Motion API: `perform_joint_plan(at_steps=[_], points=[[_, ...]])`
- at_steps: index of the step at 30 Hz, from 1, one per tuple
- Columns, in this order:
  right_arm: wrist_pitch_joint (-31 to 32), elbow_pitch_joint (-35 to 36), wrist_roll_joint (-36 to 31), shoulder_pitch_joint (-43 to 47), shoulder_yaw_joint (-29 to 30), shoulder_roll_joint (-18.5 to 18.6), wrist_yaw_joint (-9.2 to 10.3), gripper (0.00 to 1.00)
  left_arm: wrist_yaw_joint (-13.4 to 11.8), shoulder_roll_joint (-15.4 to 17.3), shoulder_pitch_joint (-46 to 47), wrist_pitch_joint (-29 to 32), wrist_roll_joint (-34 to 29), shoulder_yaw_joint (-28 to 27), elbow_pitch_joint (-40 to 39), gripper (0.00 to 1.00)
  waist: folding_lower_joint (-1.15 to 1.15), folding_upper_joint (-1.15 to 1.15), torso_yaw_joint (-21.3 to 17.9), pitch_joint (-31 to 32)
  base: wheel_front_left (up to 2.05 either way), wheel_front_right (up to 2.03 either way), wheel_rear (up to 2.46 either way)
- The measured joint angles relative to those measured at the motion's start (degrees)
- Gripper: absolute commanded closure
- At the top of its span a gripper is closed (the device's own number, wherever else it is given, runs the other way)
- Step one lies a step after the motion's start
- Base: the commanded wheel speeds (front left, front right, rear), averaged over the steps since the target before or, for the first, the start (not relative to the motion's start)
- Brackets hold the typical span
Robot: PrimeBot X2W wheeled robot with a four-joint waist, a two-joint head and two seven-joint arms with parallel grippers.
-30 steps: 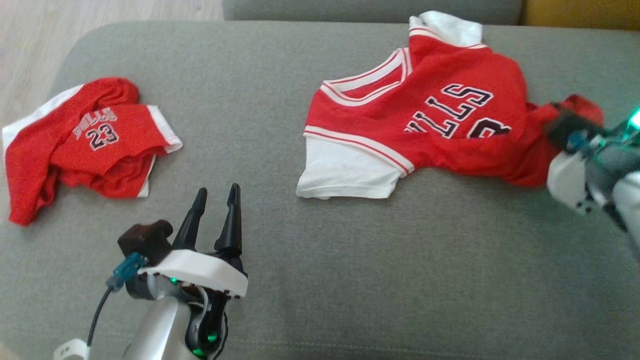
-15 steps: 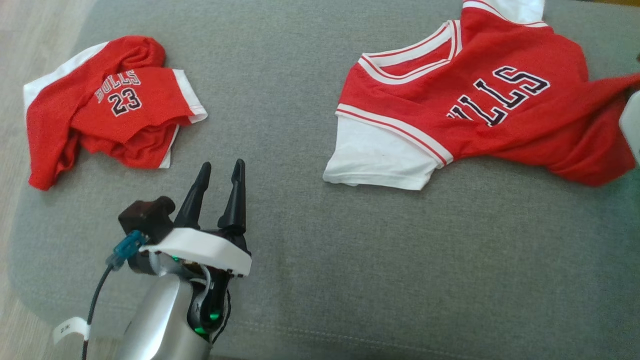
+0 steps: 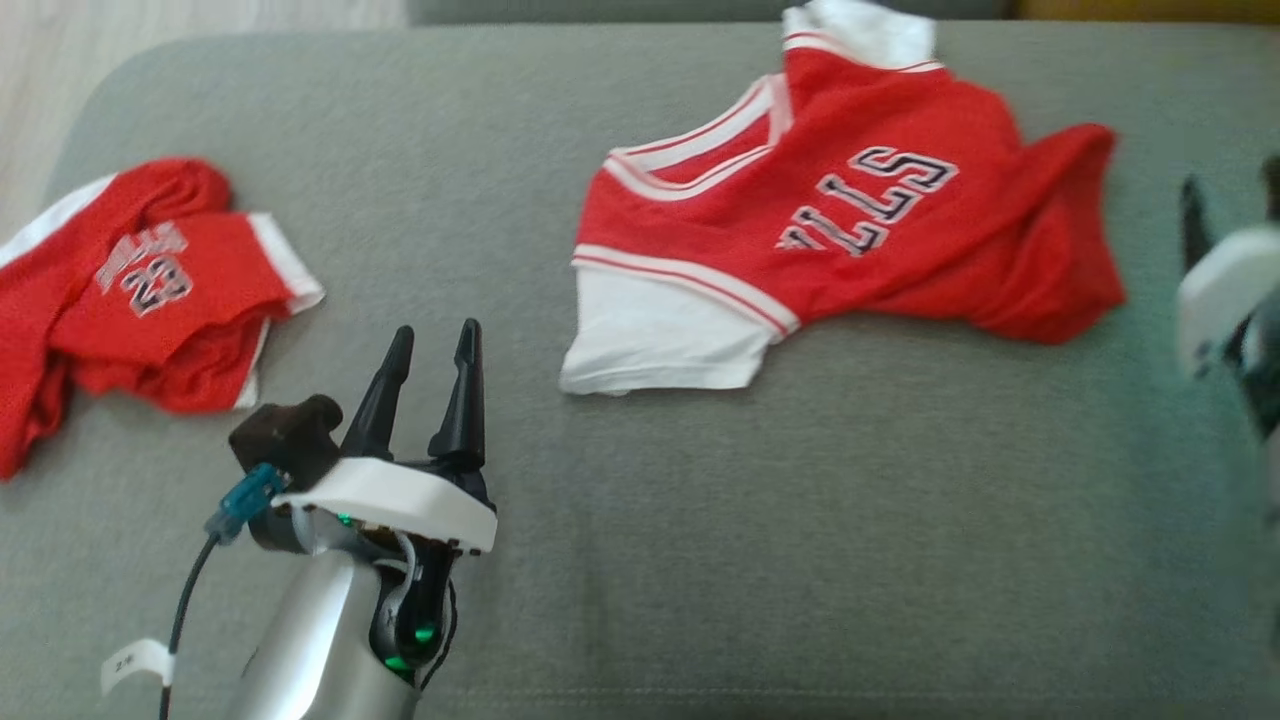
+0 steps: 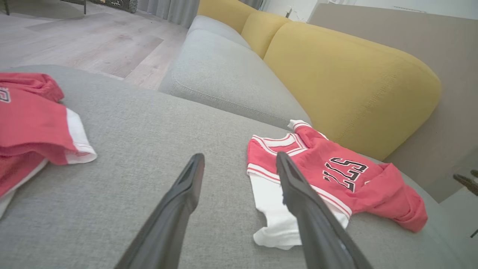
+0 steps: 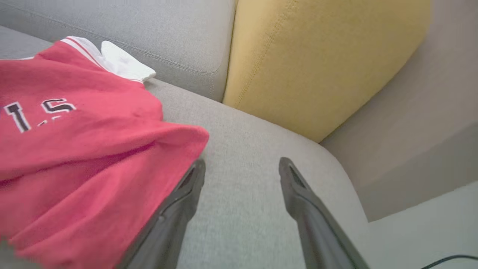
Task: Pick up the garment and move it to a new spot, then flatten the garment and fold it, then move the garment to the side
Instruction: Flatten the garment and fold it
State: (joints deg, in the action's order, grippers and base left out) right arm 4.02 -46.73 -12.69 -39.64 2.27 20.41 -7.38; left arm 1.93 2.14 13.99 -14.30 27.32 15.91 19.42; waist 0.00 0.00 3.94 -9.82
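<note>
a red mesh basketball jersey (image 3: 850, 240) with white sleeves and dark lettering lies chest-up, rumpled at its hem, on the far right part of a grey fabric sofa seat (image 3: 800, 520), its collar toward the backrest. seen from the left wrist, the jersey (image 4: 336, 179) sits close under a mustard-yellow back cushion (image 4: 336, 67). the right gripper (image 3: 1230, 205) hovers off the garment's hem end, fingers spread wide and holding nothing. in its own wrist view the right gripper (image 5: 242, 162) is over bare grey cloth, one finger just beside the red hem (image 5: 74, 130); whether it touches cannot be told. the left gripper (image 3: 434, 332) stands near the seat's front edge, well apart from the jersey, its jaws also wide and empty (image 4: 239, 156). a second, smaller red garment (image 3: 130, 290) marked 23, trimmed in white, lies crumpled at the seat's left end. beyond it runs pale wood-plank flooring (image 4: 93, 41), and a grey back cushion (image 5: 112, 22) adjoins the yellow one (image 5: 317, 56).
</note>
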Motion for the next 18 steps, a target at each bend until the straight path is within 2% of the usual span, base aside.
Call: perform_joint_plan(at_steps=[4,9,14,18], points=[[-3.2,6.5,1.6,8.9,6.5,-6.4,-0.01,0.00,-0.4,0.0,-1.4,0.0,-0.1,-0.1,-0.4,0.00,0.00,0.00,-2.6,1.6,0.00,0.00,0.00],[-6.3,17.0,4.7,18.6,9.8,-14.2,-0.01,0.00,-0.4,0.0,-2.4,0.0,-1.0,-0.3,-0.4,0.00,0.00,0.00,-5.4,2.8,0.00,0.00,0.00],[-7.7,26.5,6.8,25.8,10.6,-16.7,0.00,0.00,-0.3,0.0,-2.3,0.0,-1.7,-0.5,0.2,0.00,0.00,0.00,-7.1,2.8,0.00,0.00,0.00],[-7.8,30.0,7.6,27.5,10.1,-17.0,0.00,0.00,-0.3,0.0,-2.3,0.0,-2.0,-0.8,1.1,0.00,0.00,0.00,-7.8,2.6,0.00,0.00,0.00]])
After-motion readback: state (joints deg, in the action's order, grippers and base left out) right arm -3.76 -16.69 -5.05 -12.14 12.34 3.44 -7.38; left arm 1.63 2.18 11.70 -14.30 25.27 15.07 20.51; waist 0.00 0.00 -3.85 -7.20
